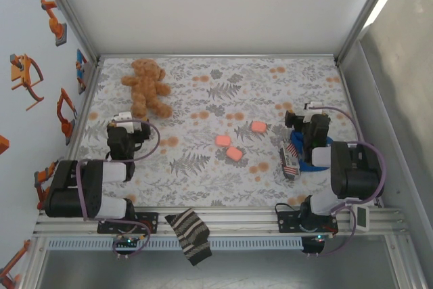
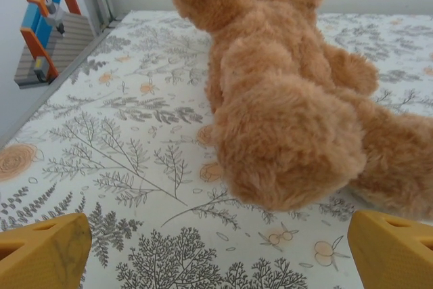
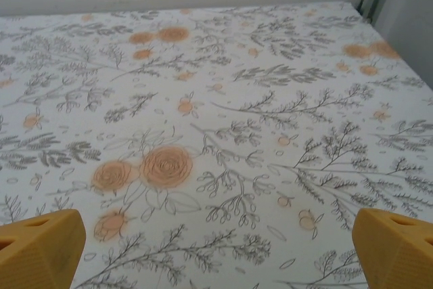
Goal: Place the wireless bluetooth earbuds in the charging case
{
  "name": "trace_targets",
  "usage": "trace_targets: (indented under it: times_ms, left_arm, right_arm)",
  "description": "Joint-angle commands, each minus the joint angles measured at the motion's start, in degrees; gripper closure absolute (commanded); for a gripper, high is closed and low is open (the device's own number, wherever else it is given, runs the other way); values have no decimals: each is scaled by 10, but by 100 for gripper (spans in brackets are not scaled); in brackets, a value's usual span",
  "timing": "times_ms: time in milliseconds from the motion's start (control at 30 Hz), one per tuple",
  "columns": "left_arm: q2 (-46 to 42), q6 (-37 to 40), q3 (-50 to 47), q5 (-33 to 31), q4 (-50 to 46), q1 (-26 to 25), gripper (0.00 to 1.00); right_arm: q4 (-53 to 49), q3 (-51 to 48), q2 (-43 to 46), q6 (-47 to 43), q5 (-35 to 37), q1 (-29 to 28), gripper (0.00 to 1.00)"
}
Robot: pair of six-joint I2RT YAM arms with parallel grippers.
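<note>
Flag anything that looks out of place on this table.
A teddy bear lies at the floral tablecloth's far left, unrelated to the three pink cases mid-table. A striped sock droops over the near rail. A flag-printed packet sits against the right arm.

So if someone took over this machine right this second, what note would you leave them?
The left fingers are open and empty, facing the teddy bear.
The right fingers are open and empty, low over the floral cloth.
Three pink cases lie mid-cloth between the arms. They are too small to tell whether they are open or shut, and the earbuds cannot be made out.
Done: nothing that shows.
Left: find each earbud, pick it up, seat it in a case.
</note>
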State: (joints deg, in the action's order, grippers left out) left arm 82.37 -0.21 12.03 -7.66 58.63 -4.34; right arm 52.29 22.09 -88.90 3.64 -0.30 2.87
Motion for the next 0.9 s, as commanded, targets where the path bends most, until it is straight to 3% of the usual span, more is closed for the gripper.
trace_targets:
  times_ms: [0, 67, 233, 300, 367, 867]
  left_arm:
    - [66, 9, 8, 33, 105, 4, 4]
    - [75, 12, 8, 37, 118, 4, 4]
    - [62, 16, 63, 46, -4, 4, 4]
    - [55, -4, 112, 40, -109, 17, 4]
    - [61, -25, 114, 70, -106, 43, 4]
    - [60, -20, 117, 55, -113, 36, 4]
  right_arm:
    - [-27, 2, 5, 15, 21, 4, 0]
    - [-26, 2, 5, 15, 21, 4, 0]
    - [-26, 2, 5, 15, 21, 4, 0]
    - [-27, 2, 5, 15, 21, 4, 0]
    - [-26, 2, 5, 14, 21, 3, 0]
    - [-26, 2, 5, 12, 28, 0, 0]
